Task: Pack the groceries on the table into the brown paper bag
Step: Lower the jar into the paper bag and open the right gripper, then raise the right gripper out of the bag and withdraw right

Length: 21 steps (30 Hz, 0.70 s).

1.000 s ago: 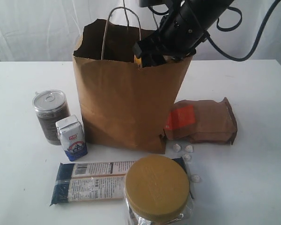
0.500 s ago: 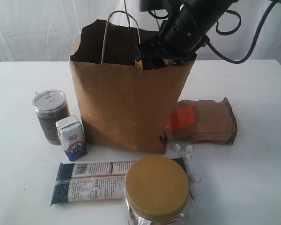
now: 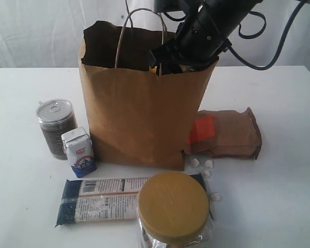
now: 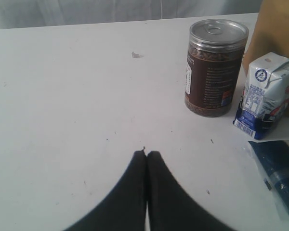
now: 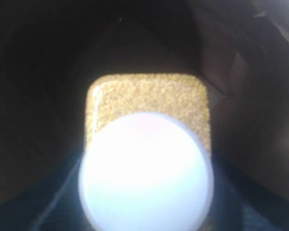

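Note:
The brown paper bag stands upright mid-table. My right gripper reaches into its mouth from the upper right. In the right wrist view, inside the dark bag, my right gripper is shut on a jar with a white lid and golden contents. My left gripper is shut and empty, low over the table, short of the metal-lidded can and the blue-white carton. A corner of the dark-blue noodle pack shows beside them.
Round the bag's base lie the can, carton, noodle pack, a gold-lidded jar at the front, the orange-labelled pouch on the right and small wrapped candies. White tabletop extends right.
The right gripper has sunk slightly into the bag, and only a sliver of the yellow of the jar still shows at the rim. The bag's top and handle have shifted right. The left gripper is unchanged.

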Each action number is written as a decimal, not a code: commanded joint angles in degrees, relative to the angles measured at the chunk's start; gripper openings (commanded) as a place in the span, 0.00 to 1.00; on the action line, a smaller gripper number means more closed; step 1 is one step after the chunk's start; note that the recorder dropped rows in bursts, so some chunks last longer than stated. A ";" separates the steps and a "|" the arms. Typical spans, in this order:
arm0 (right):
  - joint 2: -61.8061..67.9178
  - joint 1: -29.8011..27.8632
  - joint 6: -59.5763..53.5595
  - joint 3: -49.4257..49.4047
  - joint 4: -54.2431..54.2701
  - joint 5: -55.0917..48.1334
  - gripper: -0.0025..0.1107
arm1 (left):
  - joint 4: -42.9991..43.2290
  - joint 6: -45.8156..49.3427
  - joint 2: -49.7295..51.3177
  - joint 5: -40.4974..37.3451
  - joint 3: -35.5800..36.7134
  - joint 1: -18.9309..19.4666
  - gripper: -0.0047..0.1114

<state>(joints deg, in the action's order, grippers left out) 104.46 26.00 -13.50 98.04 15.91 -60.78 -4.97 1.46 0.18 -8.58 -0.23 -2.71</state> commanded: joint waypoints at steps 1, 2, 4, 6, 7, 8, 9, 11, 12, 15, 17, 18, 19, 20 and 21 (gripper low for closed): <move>-0.87 0.20 -1.55 0.66 1.06 1.51 0.55 | -0.53 0.03 -0.18 -0.03 0.23 -0.26 0.04; -0.87 0.20 -1.71 0.66 1.06 1.51 0.55 | -0.53 0.03 -0.18 -0.03 0.23 -0.26 0.04; -0.99 0.20 -1.71 0.66 1.06 1.85 0.56 | -0.53 0.03 -0.18 -0.03 0.23 -0.26 0.04; -1.10 0.20 -1.71 0.78 1.06 2.28 0.56 | -0.53 0.03 -0.18 -0.03 0.23 -0.26 0.04; -1.10 0.20 -1.71 1.22 1.06 2.28 0.57 | -0.53 0.03 -0.18 -0.03 0.23 -0.26 0.04; -1.10 0.20 -1.71 1.53 1.06 2.28 0.59 | -0.53 0.03 -0.18 -0.03 0.23 -0.26 0.04; -1.37 0.20 -1.99 2.29 1.06 2.28 0.63 | -0.53 0.03 -0.18 -0.03 0.23 -0.26 0.04; -2.14 0.20 -2.92 3.14 1.06 2.17 0.65 | -0.53 0.03 -0.18 -0.03 0.23 -0.26 0.04; -2.79 0.20 -2.92 3.22 1.06 2.17 0.65 | -0.53 0.03 -0.18 -0.03 0.23 -0.26 0.04; -4.60 0.20 -2.92 3.22 1.96 2.04 0.65 | -0.53 0.03 -0.18 -0.03 0.23 -0.26 0.04; -6.49 0.20 -2.92 3.22 3.33 2.04 0.65 | -0.53 0.03 -0.18 -0.03 0.23 -0.26 0.04; -7.06 0.20 -2.92 3.22 3.75 2.04 0.65 | -0.53 0.03 -0.18 -0.03 0.23 -0.26 0.04; -7.99 0.20 -2.92 3.22 4.03 2.16 0.65 | -0.53 0.03 -0.18 -0.03 0.23 -0.26 0.04; -8.67 0.20 -2.92 3.22 4.03 2.16 0.65 | -0.53 0.03 -0.18 -0.03 0.23 -0.26 0.04; -9.45 0.20 -2.92 3.22 4.03 2.28 0.65 | -0.53 0.03 -0.18 -0.03 0.23 -0.26 0.04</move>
<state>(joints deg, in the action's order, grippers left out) 97.42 26.00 -15.85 100.82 19.14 -58.79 -4.97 1.46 0.18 -8.58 -0.23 -2.71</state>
